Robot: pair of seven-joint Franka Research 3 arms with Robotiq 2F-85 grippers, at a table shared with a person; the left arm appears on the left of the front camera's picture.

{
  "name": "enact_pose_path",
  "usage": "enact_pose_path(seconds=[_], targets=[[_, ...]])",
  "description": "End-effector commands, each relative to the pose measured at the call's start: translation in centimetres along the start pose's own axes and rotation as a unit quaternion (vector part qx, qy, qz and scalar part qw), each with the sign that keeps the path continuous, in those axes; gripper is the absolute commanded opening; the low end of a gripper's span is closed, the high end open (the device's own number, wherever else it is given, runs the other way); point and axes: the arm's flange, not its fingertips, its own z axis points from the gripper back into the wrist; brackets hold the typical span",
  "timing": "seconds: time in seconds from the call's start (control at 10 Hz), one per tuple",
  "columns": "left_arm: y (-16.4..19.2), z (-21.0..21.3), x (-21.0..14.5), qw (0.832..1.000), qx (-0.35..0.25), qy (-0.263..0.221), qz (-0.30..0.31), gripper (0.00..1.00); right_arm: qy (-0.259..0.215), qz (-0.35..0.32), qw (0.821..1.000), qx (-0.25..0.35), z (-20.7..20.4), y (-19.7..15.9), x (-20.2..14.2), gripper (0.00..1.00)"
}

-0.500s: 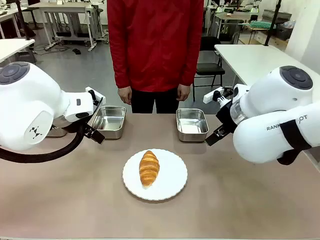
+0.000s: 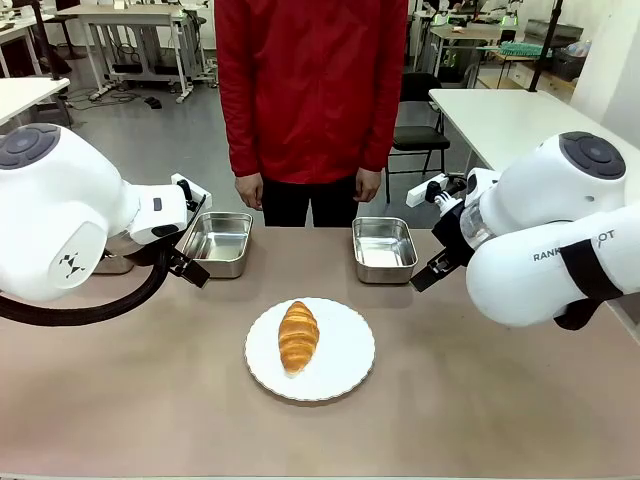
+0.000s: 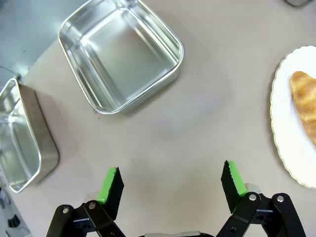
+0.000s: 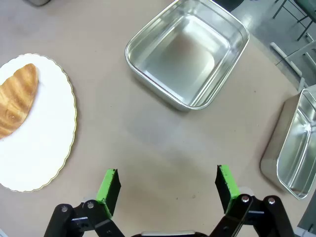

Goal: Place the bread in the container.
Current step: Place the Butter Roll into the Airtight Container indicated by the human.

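Gold on white, steel on taupe.
The bread (image 2: 298,336) is golden-brown with darker ridge bands; the plate (image 2: 345,368) is white, edged with a thin gold line. The container (image 2: 384,274) and a second pan (image 2: 215,267) are shiny silver. The table (image 2: 500,400) is plain greyish taupe. The left gripper (image 3: 173,175) and right gripper (image 4: 168,180) are black with green pads (image 3: 107,183); the person's top (image 2: 310,90) is red.

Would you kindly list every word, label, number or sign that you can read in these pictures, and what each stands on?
"RANK": grey print on the white shell of the right arm, cut off by a black strap.
"OT": the same print, past the strap.
A small dark logo mark, no letters, on the left arm.
Nothing else is readable.
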Motion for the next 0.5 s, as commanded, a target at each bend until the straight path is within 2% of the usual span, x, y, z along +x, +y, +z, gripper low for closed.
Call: enact_pose_path(seconds=[0.0, 0.3, 0.4], targets=[[0.0, 0.0, 0.0, 1.000, 0.000, 0.000, 0.001, 1.00, 0.000, 0.000, 1.000, 0.000, 0.0, 0.0, 0.0, 1.00], [0.0, 0.0, 0.0, 1.000, 0.000, 0.000, 0.000, 1.00, 0.000, 0.000, 1.000, 0.000, 0.0, 0.0, 0.0, 1.00], [2.3, 2.0, 1.0, 0.999, -0.015, -0.027, 0.017, 1.00, -0.013, 0.004, 1.000, -0.008, 1.2, -1.3, 2.3, 1.00]])
